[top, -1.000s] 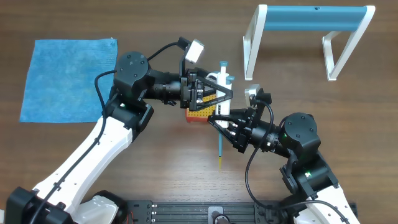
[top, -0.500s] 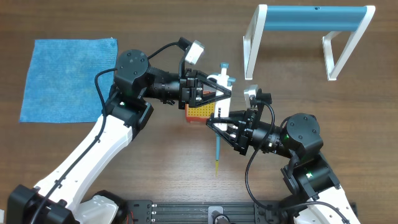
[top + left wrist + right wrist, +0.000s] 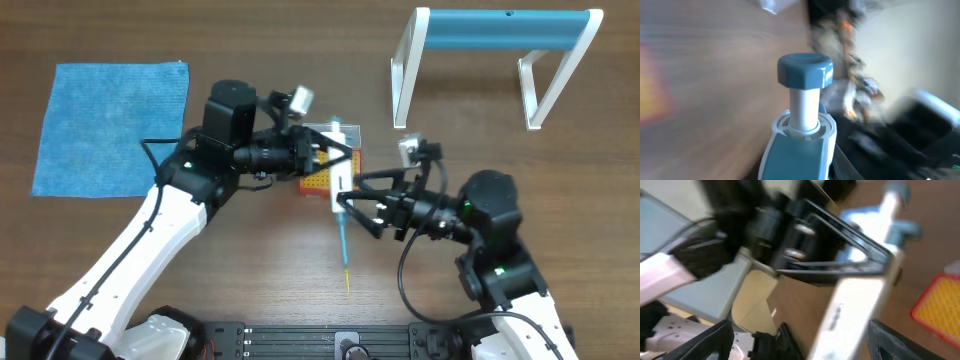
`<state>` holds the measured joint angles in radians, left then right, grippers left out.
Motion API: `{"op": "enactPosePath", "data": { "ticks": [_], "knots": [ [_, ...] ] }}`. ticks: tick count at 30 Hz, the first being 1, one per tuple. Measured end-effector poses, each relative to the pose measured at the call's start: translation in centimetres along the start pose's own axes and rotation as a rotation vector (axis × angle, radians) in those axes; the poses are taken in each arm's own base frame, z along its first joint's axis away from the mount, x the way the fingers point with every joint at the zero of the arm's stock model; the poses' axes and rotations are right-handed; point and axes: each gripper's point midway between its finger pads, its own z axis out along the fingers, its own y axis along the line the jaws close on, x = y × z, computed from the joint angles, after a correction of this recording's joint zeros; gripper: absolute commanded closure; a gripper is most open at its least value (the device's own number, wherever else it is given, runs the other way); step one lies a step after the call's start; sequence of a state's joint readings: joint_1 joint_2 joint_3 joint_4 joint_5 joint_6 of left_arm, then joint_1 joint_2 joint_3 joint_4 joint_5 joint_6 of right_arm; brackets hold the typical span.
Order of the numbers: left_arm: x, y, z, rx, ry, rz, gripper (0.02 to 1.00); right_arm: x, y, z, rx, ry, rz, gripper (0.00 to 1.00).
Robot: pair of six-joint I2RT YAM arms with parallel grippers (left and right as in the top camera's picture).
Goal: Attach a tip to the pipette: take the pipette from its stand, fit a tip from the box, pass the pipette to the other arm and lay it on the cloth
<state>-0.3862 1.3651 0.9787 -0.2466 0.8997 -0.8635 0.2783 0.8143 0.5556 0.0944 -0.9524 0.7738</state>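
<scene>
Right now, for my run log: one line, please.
stage: handover | left gripper: shut on white-and-blue pipette, yellow tip fitted | right gripper: open around it

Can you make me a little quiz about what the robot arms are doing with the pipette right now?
1. True or false: the white and blue pipette is already lying on the blue cloth.
2. Which gripper is shut on the pipette? A) the left gripper B) the right gripper C) neither
3. Fill in the gap: the tip on the pipette's thin end is coloured ____.

Key: 1 false, 2 A, 3 yellow.
</scene>
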Motion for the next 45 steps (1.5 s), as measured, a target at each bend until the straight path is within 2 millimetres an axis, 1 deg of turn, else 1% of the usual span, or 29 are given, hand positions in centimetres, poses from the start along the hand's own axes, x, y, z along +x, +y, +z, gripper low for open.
{"op": "enactPosePath", "data": {
  "ticks": [1, 2, 4, 5, 7, 9, 12, 13, 14, 15, 17, 18, 20, 21, 23, 24, 25, 26, 28, 29, 32, 35, 36, 38, 39, 40, 41, 43, 45],
  "knots": [
    [-0.4, 1.5, -0.4, -0.048, -0.021, -0.03, 0.993, -0.3, 0.3, -0.6, -0.015, -0.004, -0.009, 0.018],
    [-0.7, 3.0, -0.9, -0.098, -0.036, -0.065, 0.993, -0.5, 0.4, -1.2, -0.022, -0.006, -0.012, 0.023],
    [-0.8, 6.4, -2.6, -0.209, -0.053, -0.147, 0.993, -0.7, -0.2, -2.4, -0.015, -0.006, 0.028, 0.027],
    [-0.8, 7.2, -3.3, -0.237, -0.059, -0.168, 0.993, -0.8, -0.6, -2.8, -0.005, -0.008, 0.048, 0.027],
    [-0.5, 9.1, -5.4, -0.323, -0.061, -0.232, 0.991, -0.6, -1.8, -3.7, 0.024, -0.011, 0.085, 0.027],
    [-0.7, 10.1, -7.8, -0.39, -0.076, -0.264, 0.993, -0.2, -2.6, -4.1, 0.05, -0.007, 0.092, 0.027],
    [-1.9, 10.0, -12.7, -0.49, -0.118, -0.298, 0.993, 0.5, -4.3, -4.4, 0.131, -0.004, 0.098, 0.027],
    [-2.4, 9.8, -14.5, -0.53, -0.135, -0.304, 0.993, 0.8, -5.4, -4.6, 0.188, -0.009, 0.099, 0.029],
    [-3.3, 9.6, -16.6, -0.571, -0.163, -0.307, 0.993, 0.9, -6.6, -4.8, 0.255, -0.018, 0.097, 0.027],
    [-4.5, 9.5, -19.4, -0.632, -0.199, -0.304, 0.993, 0.9, -8.1, -5.3, 0.343, -0.035, 0.088, 0.027],
    [-6.6, 9.5, -23.5, -0.722, -0.246, -0.297, 0.993, 0.5, -10.1, -6.1, 0.462, -0.064, 0.067, 0.027],
    [-7.2, 9.5, -25.1, -0.757, -0.252, -0.305, 0.993, 0.3, -11.0, -6.6, 0.522, -0.081, 0.055, 0.027],
    [-10.2, 10.2, -29.1, -0.858, -0.297, -0.281, 0.993, -0.2, -12.4, -7.6, 0.618, -0.11, 0.034, 0.031],
    [-11.8, 11.0, -31.2, -0.918, -0.317, -0.262, 0.993, -0.5, -13.1, -8.2, 0.676, -0.127, 0.022, 0.027],
    [-14.6, 13.7, -34.6, -1.047, -0.327, -0.247, 0.993, -0.9, -14.3, -9.3, 0.767, -0.153, 0.012, 0.027],
    [-15.3, 14.8, -35.4, -1.085, -0.321, -0.241, 0.993, -1.0, -14.7, -9.7, 0.797, -0.159, 0.01, 0.027],
    [-16.2, 16.4, -36.2, -1.135, -0.308, -0.236, 0.993, -1.1, -15.2, -10.1, 0.833, -0.169, 0.007, 0.027],
    [-16.9, 17.8, -36.6, -1.173, -0.29, -0.235, 0.993, -1.2, -15.4, -10.4, 0.855, -0.174, 0.006, 0.027],
    [-18.2, 21.8, -37.3, -1.261, -0.231, -0.232, 0.991, -1.2, -16.2, -10.9, 0.9, -0.18, 0.012, 0.027],
    [-18.6, 23.5, -37.3, -1.285, -0.205, -0.234, 0.993, -1.2, -16.4, -11.1, 0.914, -0.18, 0.017, 0.027],
    [-19.6, 30.0, -36.5, -1.347, -0.099, -0.218, 0.989, -0.8, -17.4, -11.3, 0.943, -0.178, 0.063, 0.027],
    [-20.6, 33.7, -35.6, -1.378, -0.038, -0.163, 0.991, -0.2, -18.2, -11.0, 0.945, -0.161, 0.118, 0.027],
    [-20.9, 34.5, -35.3, -1.386, -0.018, -0.135, 0.991, 0.1, -18.4, -10.7, 0.941, -0.148, 0.133, 0.027],
    [-21.8, 35.2, -34.7, -1.404, 0.019, -0.062, 0.991, 0.9, -18.8, -9.9, 0.93, -0.112, 0.163, 0.027],
    [-22.2, 35.1, -34.4, -1.408, 0.024, -0.034, 0.991, 1.3, -19.1, -9.6, 0.927, -0.096, 0.178, 0.027],
    [-23.2, 34.9, -33.9, -1.415, 0.024, 0.02, 0.991, 1.8, -19.4, -9.2, 0.924, -0.075, 0.198, 0.027],
    [-23.5, 34.8, -33.7, -1.416, 0.025, 0.038, 0.991, 2.4, -19.8, -8.7, 0.922, -0.055, 0.227, 0.027],
    [-23.7, 34.8, -32.9, -1.411, 0.052, 0.073, 0.991, 2.6, -20.2, -8.3, 0.918, -0.045, 0.244, 0.027],
    [-23.4, 35.2, -32.5, -1.405, 0.076, 0.072, 0.991, 1.6, -20.4, -7.9, 0.903, -0.076, 0.224, 0.027]
  ]
}}
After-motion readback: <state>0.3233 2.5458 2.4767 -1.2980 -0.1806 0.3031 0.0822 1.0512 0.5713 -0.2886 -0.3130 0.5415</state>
